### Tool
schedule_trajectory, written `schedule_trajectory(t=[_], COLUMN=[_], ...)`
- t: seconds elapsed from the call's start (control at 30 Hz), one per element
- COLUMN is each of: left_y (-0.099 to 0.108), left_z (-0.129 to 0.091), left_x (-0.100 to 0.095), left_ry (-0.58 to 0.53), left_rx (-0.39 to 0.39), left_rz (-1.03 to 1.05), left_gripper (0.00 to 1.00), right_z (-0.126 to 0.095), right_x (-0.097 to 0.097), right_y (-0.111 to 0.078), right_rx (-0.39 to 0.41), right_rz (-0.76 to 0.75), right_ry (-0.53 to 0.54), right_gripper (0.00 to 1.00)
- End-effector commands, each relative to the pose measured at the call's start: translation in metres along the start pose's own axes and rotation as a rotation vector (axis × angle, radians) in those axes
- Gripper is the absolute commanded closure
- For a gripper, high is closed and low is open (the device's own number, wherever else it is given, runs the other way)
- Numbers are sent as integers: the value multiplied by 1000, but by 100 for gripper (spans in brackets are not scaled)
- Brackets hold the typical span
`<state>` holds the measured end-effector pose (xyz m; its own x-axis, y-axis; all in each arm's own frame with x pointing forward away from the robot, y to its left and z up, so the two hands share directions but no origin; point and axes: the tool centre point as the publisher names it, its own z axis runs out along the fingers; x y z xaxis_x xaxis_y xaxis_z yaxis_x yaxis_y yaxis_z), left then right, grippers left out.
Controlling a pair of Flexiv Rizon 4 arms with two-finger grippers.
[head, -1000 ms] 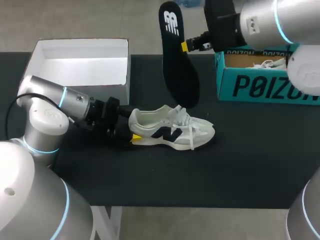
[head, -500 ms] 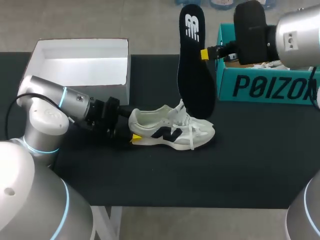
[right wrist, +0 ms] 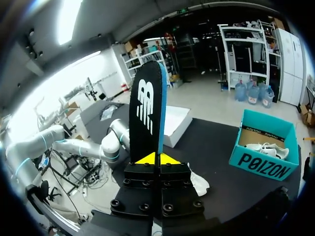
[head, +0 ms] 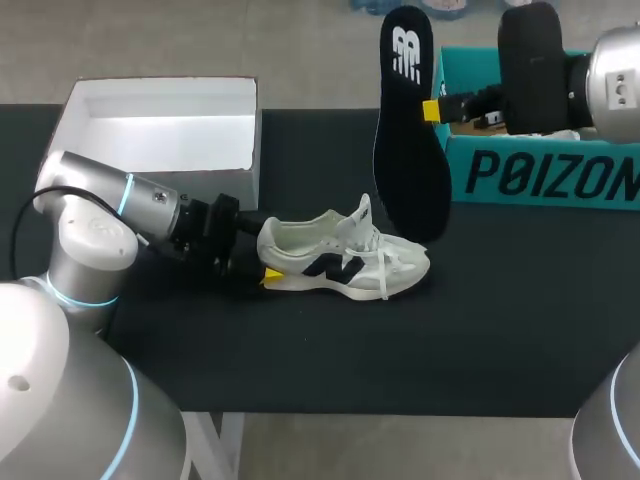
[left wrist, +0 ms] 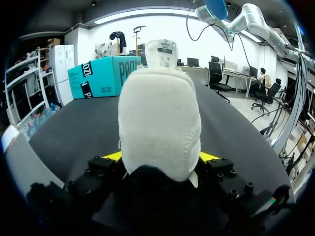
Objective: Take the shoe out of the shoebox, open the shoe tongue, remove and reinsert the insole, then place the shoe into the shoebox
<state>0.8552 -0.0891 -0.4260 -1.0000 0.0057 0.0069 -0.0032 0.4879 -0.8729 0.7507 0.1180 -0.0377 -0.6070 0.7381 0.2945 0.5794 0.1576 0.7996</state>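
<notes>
Since 1.0 s ago, the right arm has carried the insole [head: 408, 140] sideways toward its own side, from above the shoe's middle to a position just beside the teal shoebox [head: 540, 178]. The left arm and the shoe show no displacement.

Right gripper [head: 432, 108]: both yellow-tipped fingers clamp the insole by its edge, near the heel end that carries the white logo. In the right wrist view the insole stands with its logo face visible between the fingers and runs straight ahead of them. In the head view its long axis is close to vertical, with the logo end uppermost and the toe end lowermost. The toe end hangs over the shoe's forefoot area; whether it touches the shoe cannot be determined.

Left gripper [left wrist: 160, 156]: the fingers are closed on the heel of the shoe [head: 345, 262], with 1 yellow tip visible on each side of the heel in the left wrist view.

The shoe rests sole-down on the black table [head: 400, 340]. Its long axis lies across the table, heel toward the left gripper and toe toward the right arm's side. The tongue stands raised.

The teal shoebox sits open at the far edge of the table on the right arm's side, well apart from the shoe. A 2nd white shoe [right wrist: 267, 147] lies inside it.

A white open box [head: 160, 95] sits at the far edge on the left arm's side, behind the left arm.
</notes>
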Motion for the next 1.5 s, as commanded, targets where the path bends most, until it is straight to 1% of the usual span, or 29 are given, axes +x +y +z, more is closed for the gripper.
schedule_trajectory(t=[0.03, 0.1, 0.17, 0.33, 0.43, 0.6, 0.77, 0.83, 1.0, 1.23, 1.5], left_y=[2, 2, 2, 2, 2, 2, 2, 2, 2, 2, 2], left_z=[2, 2, 2, 2, 2, 2, 2, 2, 2, 2, 2], left_x=[-1, -1, -1, -1, -1, -1, -1, -1, -1, -1, -1], left_ry=[-2, -2, -2, -2, -2, -2, -2, -2, -2, -2, -2], left_rx=[1, 1, 1, 1, 1, 1, 1, 1, 1, 1, 1], left_rz=[0, 0, 0, 0, 0, 0, 0, 0, 0, 0, 0], left_gripper=[100, 100, 100, 100, 100, 100, 100, 100, 100, 100, 100], right_z=[-32, -42, -49, -60, -63, -67, -71, -70, -65, -48, -30], right_x=[13, 19, 25, 44, 52, 57, 65, 68, 75, 70, 67], right_y=[-12, -19, -24, -33, -37, -41, -42, -42, -40, -36, -24], right_rx=[-1, 6, 12, 14, 18, 11, 12, 15, 28, 40, 45], right_rz=[34, 41, 64, 84, 81, 104, 106, 105, 69, 55, 41], right_ry=[-12, 2, 43, 100, 100, 85, 97, 100, 61, 47, 19], right_gripper=[100, 100, 100, 100, 100, 100, 100, 100, 100, 100, 100])
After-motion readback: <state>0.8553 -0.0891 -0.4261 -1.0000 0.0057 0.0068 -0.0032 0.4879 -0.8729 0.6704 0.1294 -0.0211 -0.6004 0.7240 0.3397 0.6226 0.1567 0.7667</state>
